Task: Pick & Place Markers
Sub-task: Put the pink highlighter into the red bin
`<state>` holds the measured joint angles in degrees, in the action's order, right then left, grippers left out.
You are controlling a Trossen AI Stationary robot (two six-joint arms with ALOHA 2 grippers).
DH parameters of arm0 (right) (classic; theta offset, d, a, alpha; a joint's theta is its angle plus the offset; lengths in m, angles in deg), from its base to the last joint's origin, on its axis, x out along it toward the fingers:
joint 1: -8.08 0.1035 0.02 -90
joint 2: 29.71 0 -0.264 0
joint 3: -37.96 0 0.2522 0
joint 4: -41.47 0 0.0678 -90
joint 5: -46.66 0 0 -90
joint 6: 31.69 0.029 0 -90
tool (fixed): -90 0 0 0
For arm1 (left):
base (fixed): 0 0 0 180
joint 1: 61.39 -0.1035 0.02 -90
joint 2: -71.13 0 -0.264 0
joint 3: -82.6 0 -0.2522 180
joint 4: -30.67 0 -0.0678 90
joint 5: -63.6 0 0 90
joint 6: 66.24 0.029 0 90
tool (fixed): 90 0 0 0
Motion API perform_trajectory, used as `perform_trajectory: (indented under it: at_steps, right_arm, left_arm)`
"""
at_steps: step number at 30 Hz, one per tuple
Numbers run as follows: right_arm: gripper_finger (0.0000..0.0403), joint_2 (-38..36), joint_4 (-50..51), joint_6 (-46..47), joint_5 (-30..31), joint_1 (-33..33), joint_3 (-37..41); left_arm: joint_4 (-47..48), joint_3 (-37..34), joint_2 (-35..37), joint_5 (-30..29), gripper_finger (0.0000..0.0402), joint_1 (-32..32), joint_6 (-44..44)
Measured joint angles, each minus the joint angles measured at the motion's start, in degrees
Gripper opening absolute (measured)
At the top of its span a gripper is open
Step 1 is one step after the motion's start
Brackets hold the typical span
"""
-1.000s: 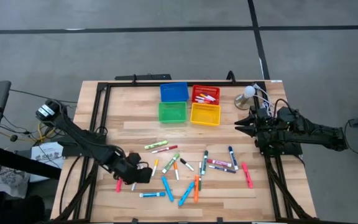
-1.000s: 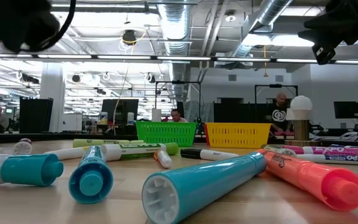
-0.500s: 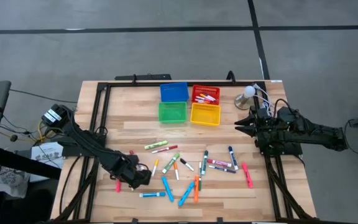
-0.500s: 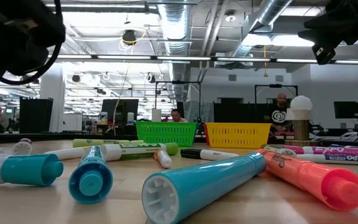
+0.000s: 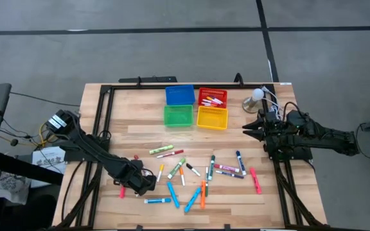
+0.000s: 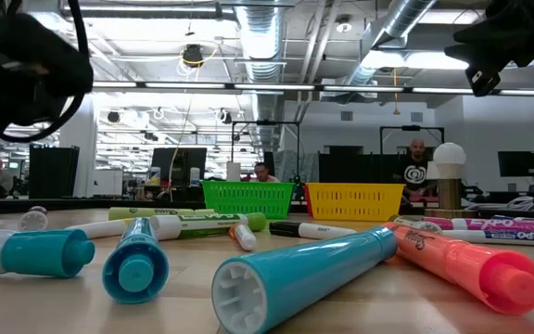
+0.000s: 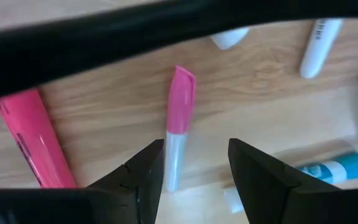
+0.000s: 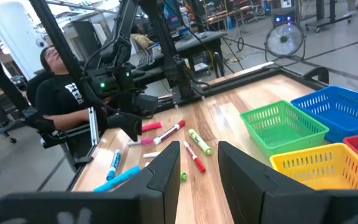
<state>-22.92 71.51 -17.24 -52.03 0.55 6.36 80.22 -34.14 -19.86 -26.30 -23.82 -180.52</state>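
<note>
Some two dozen markers (image 5: 191,173) lie scattered flat on the near half of the wooden table. My left gripper (image 5: 143,183) is open and low over the near left of the scatter. In the left wrist view its fingers (image 7: 194,165) stand on either side of the white body of a pink-capped marker (image 7: 179,106), which lies flat close beside one finger. A thick pink marker (image 7: 33,137) lies next to it. My right gripper (image 5: 246,130) is open and empty, raised at the table's right side; it also shows in the right wrist view (image 8: 199,174).
Four small bins stand at the far middle: blue (image 5: 180,95), red (image 5: 212,97) holding a few markers, green (image 5: 178,115) and yellow (image 5: 212,117). A white lamp-like ball (image 5: 255,96) stands at the far right. A person sits beyond the table's left side (image 8: 61,93).
My left arm has sunk toward the table, bringing its gripper a little lower over the markers at the near left. The markers have kept still.
</note>
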Motion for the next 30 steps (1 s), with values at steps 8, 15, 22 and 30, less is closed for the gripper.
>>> perform_trajectory:
  at_steps: [8,15,22,30]
  right_arm:
    - [0.0098,0.0,0.01,0.02,0.0,0.0,0.0]
    - [0.0098,-0.01,0.0,0.02,0.0,0.0,0.0]
    - [0.0098,-0.01,0.0,0.04,0.0,0.0,0.0]
    - [0.0098,-0.02,0.0,0.04,0.0,0.0,0.0]
  left_arm:
    - [-0.19,-0.04,-2.01,0.39,0.0177,-0.13,-0.22]
    - [-0.28,-0.04,-4.56,2.17,0.0177,-0.13,-0.14]
    - [-0.45,0.0,-4.93,2.49,0.0177,-0.07,-0.03]
    - [-0.71,0.0,-5.0,2.49,0.0177,-0.07,-0.04]
